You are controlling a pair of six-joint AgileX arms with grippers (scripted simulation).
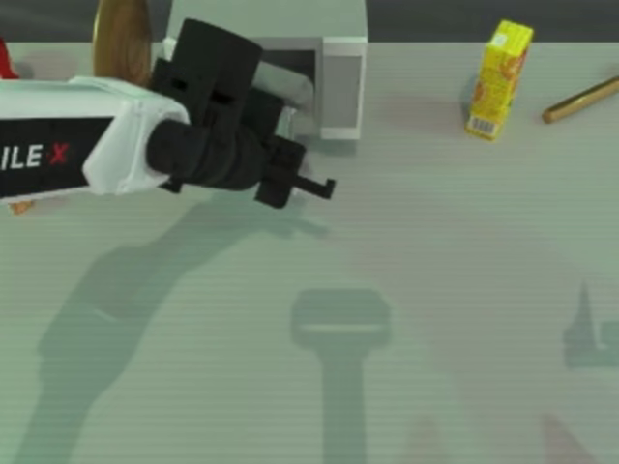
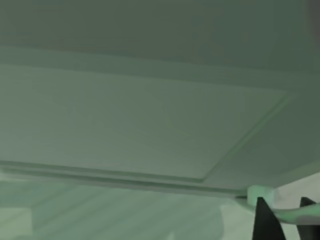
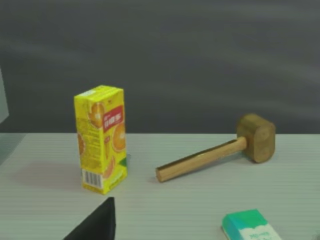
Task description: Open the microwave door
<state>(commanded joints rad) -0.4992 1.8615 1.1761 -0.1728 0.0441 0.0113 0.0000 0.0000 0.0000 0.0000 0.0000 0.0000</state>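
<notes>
Microwave [image 1: 334,58] sits at 12 o'clock on the table. The left gripper [image 1: 314,184] is just in front of it; the arm hides most of the microwave door [image 2: 130,120]. Finger spacing: cannot tell. Right arm is out of the top view.

Risk: if the fingers lose the door edge, the door stays as it is, or the oven gets dragged.

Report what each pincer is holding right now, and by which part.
The left pincer sits in front of the microwave, beside its door; whether it grips anything cannot be told. The right arm holds nothing visible.
</notes>
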